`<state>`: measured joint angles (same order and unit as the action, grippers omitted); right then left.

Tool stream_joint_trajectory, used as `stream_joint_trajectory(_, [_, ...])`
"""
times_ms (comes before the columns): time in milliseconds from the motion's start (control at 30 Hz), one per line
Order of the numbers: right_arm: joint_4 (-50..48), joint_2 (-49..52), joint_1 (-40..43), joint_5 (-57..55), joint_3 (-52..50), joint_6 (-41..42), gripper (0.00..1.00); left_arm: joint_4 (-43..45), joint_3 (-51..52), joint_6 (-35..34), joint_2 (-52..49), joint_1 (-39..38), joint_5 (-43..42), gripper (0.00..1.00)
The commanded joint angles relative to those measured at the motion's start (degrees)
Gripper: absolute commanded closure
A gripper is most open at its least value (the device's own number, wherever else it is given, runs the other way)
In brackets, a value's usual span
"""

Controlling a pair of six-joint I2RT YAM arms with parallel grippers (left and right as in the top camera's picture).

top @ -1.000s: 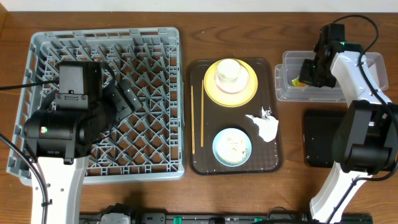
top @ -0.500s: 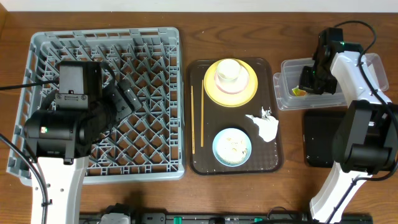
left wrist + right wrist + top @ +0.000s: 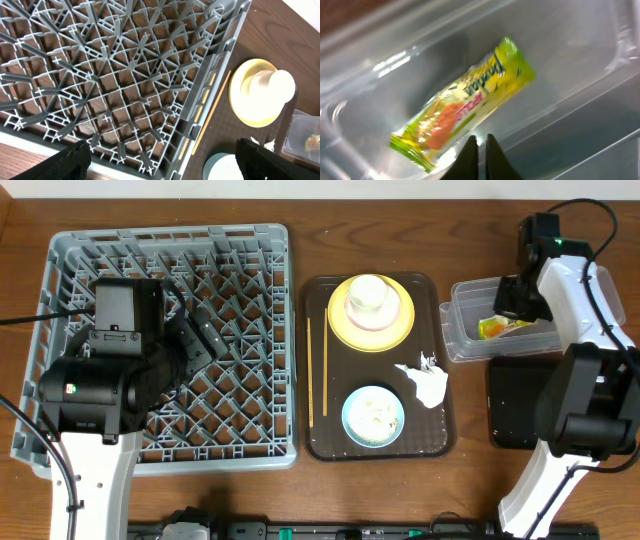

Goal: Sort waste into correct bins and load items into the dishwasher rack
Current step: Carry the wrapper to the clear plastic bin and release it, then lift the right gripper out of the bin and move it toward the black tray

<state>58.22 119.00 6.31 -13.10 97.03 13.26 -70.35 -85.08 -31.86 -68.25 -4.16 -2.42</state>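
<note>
The green-and-orange snack wrapper [image 3: 465, 105] lies loose in the clear tub [image 3: 462, 340]; it also shows in the overhead view [image 3: 497, 328]. My right gripper [image 3: 480, 146] is shut and empty just above the tub floor, beside the wrapper. My left gripper [image 3: 165, 162] is open and empty over the grey dishwasher rack [image 3: 160, 340]. On the brown tray, the yellow plate [image 3: 400, 330] carries a pale cup [image 3: 368, 295]. The light-blue bowl [image 3: 373, 416] holds rice scraps. The white napkin [image 3: 428, 383] and the chopsticks [image 3: 324, 360] lie there too.
The brown serving tray [image 3: 442, 442] sits between the rack and the bins. The shallow black tray [image 3: 508, 420] lies in front of the clear tub, partly under my right arm. The rack holds nothing.
My right gripper has drawn back toward the right end of the tub, uncovering the wrapper, which now lies free inside. The tub shifted slightly. The left arm has not moved.
</note>
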Motion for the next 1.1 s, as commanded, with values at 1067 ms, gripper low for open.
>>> stream_joint_trajectory(1067, [1.3, -0.6, 12.5, -3.2, -2.3, 2.4, 0.99, -0.1, -0.2, 0.3, 0.1, 0.2, 0.5, 0.06])
